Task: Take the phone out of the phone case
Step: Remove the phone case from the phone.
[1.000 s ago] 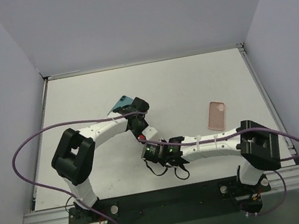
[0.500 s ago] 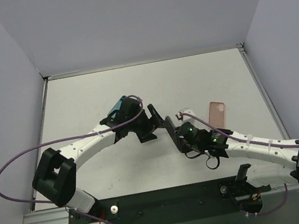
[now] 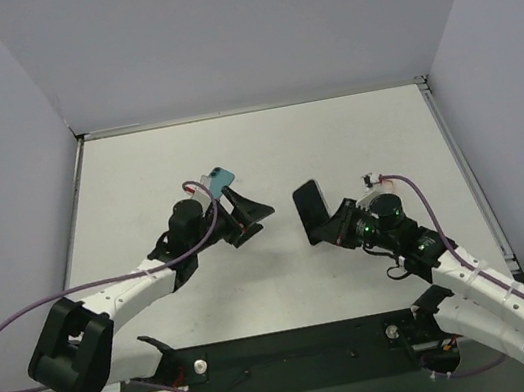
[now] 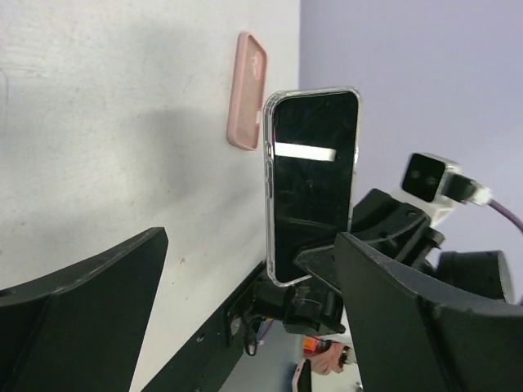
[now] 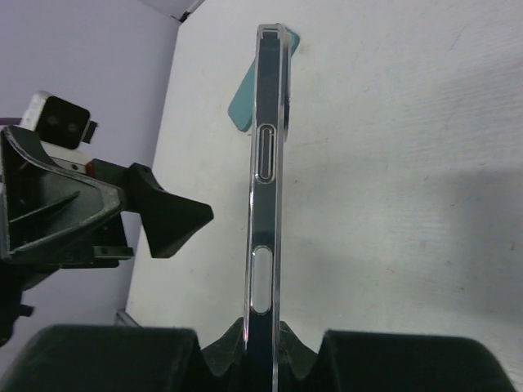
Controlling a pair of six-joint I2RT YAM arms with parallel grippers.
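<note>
A black phone in a clear phone case [image 3: 311, 211] stands on edge above the table, and my right gripper [image 3: 332, 225] is shut on its lower end. The right wrist view shows the case's side with its buttons [image 5: 265, 204], pinched between the fingers [image 5: 261, 347]. My left gripper [image 3: 249, 219] is open and holds nothing, a short way left of the phone and pointing at it. From the left wrist I see the phone's dark screen [image 4: 313, 184] beyond the open fingers [image 4: 249, 245].
A teal case [image 3: 221, 176] lies on the table behind the left gripper, also showing as the teal case [image 5: 245, 102] in the right wrist view. A pink case [image 4: 248, 90] lies flat on the right part of the table. Grey walls enclose the table.
My left gripper has opened and risen. The right arm has swung right with the cased phone, so the two grippers now stand apart.
</note>
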